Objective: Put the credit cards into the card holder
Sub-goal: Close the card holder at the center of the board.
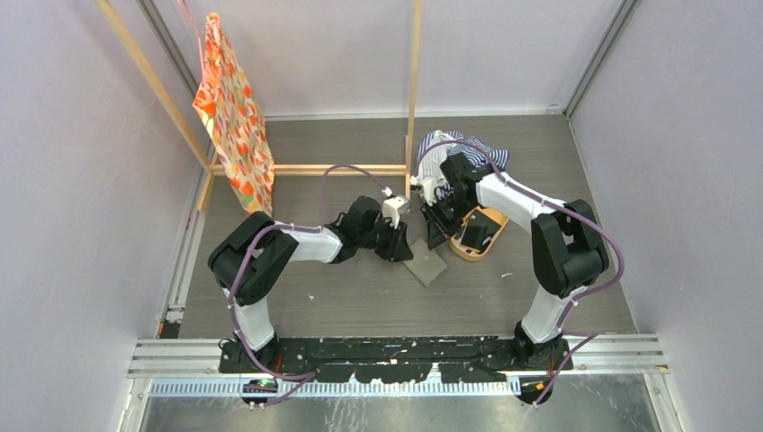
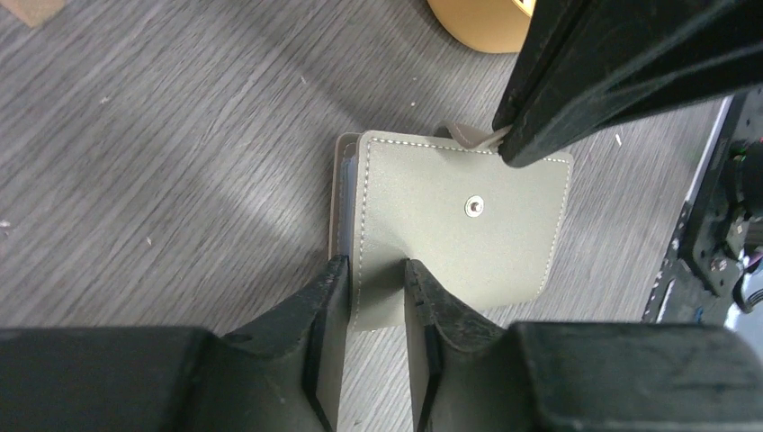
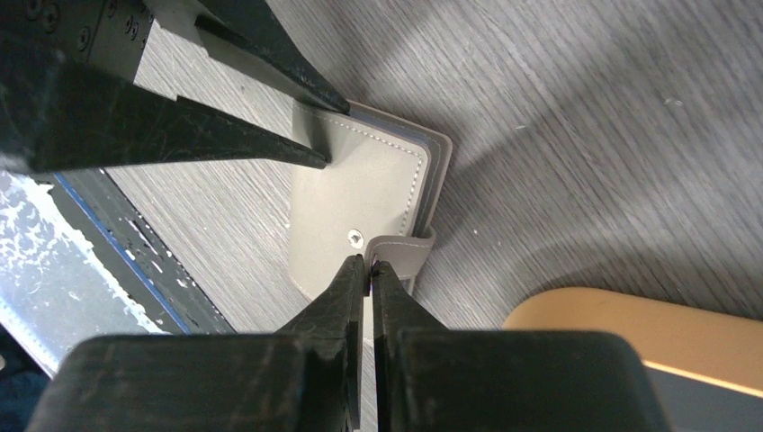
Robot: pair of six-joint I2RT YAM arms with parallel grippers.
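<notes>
The grey-taupe card holder point(image 1: 425, 267) lies on the table between both arms, its snap point(image 2: 471, 207) facing up. My left gripper point(image 2: 373, 274) pinches the near-left corner of its cover point(image 2: 459, 225); one finger is at the open edge, the other dents the cover. My right gripper point(image 3: 369, 267) is shut on the closing tab point(image 3: 402, 252) at the card holder's point(image 3: 360, 193) opposite edge. A bluish layer shows between the covers point(image 3: 431, 171). Black credit cards point(image 1: 474, 236) lie in the orange-tan tray point(image 1: 493, 220), right of my right gripper point(image 1: 438, 236). My left gripper also shows from above point(image 1: 399, 245).
The tray point(image 3: 621, 319) stands close beside the card holder; its edge also shows in the left wrist view point(image 2: 477, 22). A striped cloth point(image 1: 463, 148) lies behind the right arm. A wooden frame point(image 1: 414, 90) and a hanging orange patterned cloth point(image 1: 232, 117) stand at the back left.
</notes>
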